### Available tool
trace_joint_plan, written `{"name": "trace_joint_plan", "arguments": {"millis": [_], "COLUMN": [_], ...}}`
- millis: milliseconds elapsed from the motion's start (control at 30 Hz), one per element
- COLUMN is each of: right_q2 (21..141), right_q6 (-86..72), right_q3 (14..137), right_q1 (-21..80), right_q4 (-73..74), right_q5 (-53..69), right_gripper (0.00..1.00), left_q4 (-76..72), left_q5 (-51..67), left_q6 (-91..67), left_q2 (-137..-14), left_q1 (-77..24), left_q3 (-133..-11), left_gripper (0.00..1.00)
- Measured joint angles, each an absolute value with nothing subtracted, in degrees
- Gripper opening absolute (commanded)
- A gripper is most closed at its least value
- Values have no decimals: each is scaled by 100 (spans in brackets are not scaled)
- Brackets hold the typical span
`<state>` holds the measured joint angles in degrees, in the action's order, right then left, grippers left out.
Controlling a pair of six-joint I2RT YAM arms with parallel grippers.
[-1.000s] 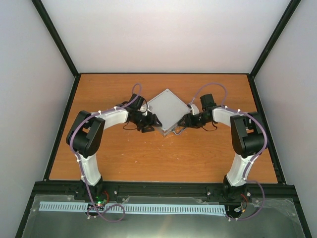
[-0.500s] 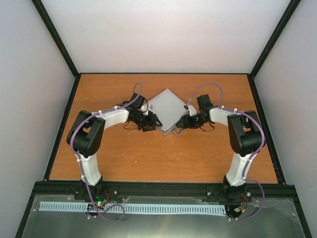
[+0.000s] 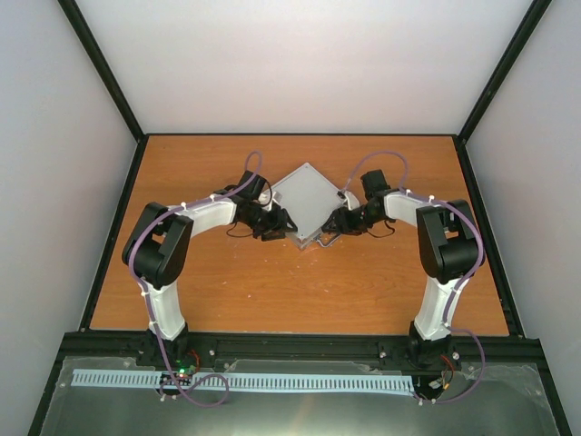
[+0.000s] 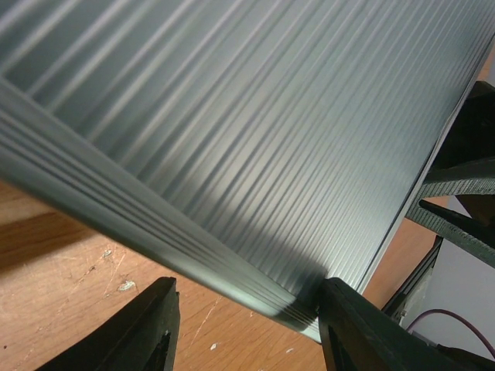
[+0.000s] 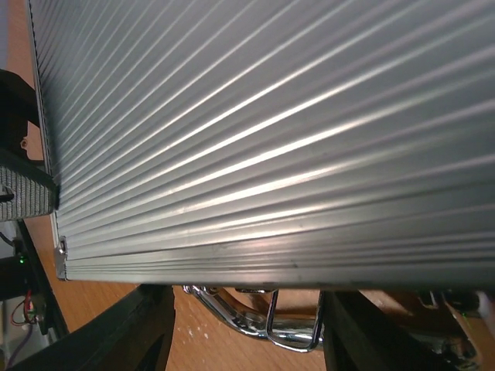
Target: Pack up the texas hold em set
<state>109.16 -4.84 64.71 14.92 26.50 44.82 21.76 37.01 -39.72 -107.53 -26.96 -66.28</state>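
Note:
The silver ribbed aluminium case lies closed on the table, turned like a diamond. My left gripper is open at its near-left edge; in the left wrist view the gripper straddles the case's corner, and the right finger touches it. My right gripper is open at the near-right edge; in the right wrist view the gripper sits under the lid edge, either side of a chrome latch. Chips, card boxes, discs and token are out of view.
The orange-brown wooden table is bounded by black frame rails and white walls. The right arm's fingers show in the left wrist view, and the left arm's finger in the right wrist view.
My right gripper has moved a little left, closer against the case's near-right edge, and its forearm has swung inward. The left arm and the case have hardly moved.

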Motion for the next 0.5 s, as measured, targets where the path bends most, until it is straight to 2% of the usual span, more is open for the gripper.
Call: {"name": "trace_joint_plan", "arguments": {"millis": [500], "right_q2": [10916], "right_q6": [-1678], "right_q3": [6482], "right_q1": [1509], "right_q4": [2742], "right_q5": [4744], "right_gripper": [52], "left_q4": [2180], "left_q5": [3658], "left_q6": [-3944], "left_q2": [-10753], "left_q1": [-2735], "left_q3": [-6657], "left_gripper": [50]}}
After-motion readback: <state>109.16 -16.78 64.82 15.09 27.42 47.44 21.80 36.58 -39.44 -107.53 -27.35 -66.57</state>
